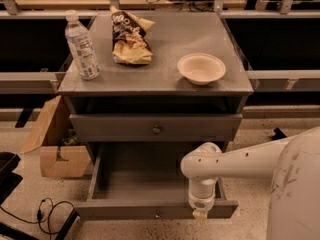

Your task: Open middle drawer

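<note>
Your gripper (199,214) hangs point-down at the front edge of the bottom drawer (125,210), to the right of that drawer's knob, and you cannot tell from here whether it is spread or closed. That is the wrong drawer. The bottom one stands pulled well out, while the middle drawer (200,128) above it looks fully shut, its small brass knob (156,129) untouched, up and to the left of the gripper. Any pull from this spot would only drag the bottom drawer. If you lift carelessly, the wrist could snag that front board. The knob is small, so a grip may slip off it, and a jerk could tip the upright bottle (81,46) on the cabinet top (165,81).
</note>
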You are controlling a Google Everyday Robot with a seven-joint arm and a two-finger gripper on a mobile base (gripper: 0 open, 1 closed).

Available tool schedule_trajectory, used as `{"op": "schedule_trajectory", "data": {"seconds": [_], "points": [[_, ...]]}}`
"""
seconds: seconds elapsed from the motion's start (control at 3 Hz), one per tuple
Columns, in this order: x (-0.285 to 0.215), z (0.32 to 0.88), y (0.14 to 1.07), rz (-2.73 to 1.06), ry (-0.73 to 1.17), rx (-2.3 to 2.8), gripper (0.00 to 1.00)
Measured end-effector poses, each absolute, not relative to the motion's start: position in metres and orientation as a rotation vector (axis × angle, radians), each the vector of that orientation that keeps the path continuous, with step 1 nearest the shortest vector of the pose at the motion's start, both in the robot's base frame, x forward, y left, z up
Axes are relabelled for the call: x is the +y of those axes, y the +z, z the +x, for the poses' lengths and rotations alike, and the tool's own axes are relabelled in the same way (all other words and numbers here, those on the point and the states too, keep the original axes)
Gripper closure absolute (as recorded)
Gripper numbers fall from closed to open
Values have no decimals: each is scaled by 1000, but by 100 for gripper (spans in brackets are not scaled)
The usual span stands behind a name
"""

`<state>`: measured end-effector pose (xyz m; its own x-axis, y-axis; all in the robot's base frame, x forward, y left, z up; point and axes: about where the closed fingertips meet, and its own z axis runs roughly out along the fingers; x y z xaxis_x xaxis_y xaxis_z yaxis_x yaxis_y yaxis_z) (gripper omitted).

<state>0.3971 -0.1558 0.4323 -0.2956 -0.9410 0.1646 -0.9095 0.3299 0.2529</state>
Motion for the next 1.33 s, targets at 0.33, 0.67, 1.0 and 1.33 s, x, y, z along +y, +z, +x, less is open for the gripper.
{"op": "schedule_trajectory", "data": {"seconds": [0.33,0.67,1.0,1.33], "points": [[-156,400,436,1662,-160,-2317,100],[-155,404,438,1662,-160,-2317,100],[-155,408,439,1662,-160,-2317,100],[-156,406,443,1647,-161,-2317,100]]}}
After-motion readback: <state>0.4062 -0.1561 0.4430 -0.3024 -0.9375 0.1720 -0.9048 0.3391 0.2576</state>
